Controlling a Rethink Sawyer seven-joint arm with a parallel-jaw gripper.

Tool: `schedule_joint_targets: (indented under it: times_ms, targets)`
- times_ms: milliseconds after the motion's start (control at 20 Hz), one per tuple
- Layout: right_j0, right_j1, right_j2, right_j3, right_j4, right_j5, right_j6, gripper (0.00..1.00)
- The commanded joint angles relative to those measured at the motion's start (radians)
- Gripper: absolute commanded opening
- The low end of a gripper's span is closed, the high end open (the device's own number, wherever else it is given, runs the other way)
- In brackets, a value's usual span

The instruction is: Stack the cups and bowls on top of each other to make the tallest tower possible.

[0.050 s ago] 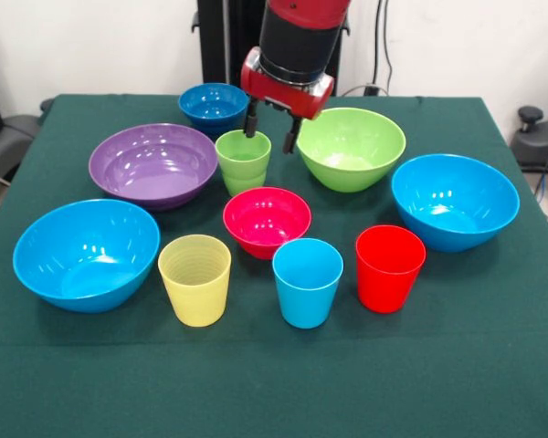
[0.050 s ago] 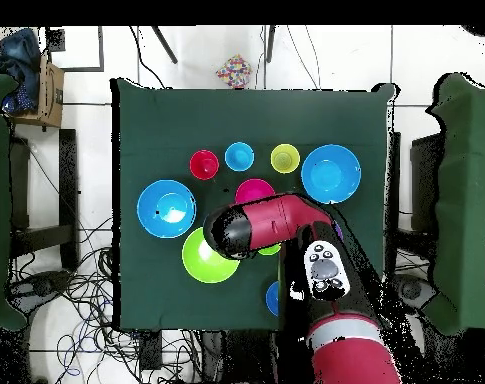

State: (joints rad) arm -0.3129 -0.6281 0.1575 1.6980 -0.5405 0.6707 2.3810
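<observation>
My gripper (image 1: 271,132) hangs open at the green cup (image 1: 243,160). One finger is over the cup's far rim and the other stands outside its right side. The lime green bowl (image 1: 351,146) (image 2: 206,258) sits just right of it, the purple bowl (image 1: 152,164) to the left, and the small dark blue bowl (image 1: 213,105) behind. The pink-red bowl (image 1: 267,219) (image 2: 254,190) is in the middle. Yellow (image 1: 194,278), light blue (image 1: 307,281) and red (image 1: 389,267) cups line the front. Every piece stands singly and no tower shows. In the overhead view the arm hides the gripper.
Two large light blue bowls (image 1: 86,254) (image 1: 454,201) stand at the left and right of the green tablecloth (image 1: 274,383). Chairs and cables surround the table (image 2: 136,110) on the floor.
</observation>
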Motion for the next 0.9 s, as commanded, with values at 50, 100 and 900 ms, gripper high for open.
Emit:
schedule_joint_targets:
  times_ms: [50, 100, 900]
  targets:
    - [0.002, 0.106, 0.059, -0.045, 0.010, -0.032, -0.025, 1.00]
    - [0.007, 0.112, 0.053, -0.050, 0.003, -0.040, -0.018, 1.00]
    - [0.045, 0.126, -0.013, -0.036, -0.015, -0.108, 0.045, 1.00]
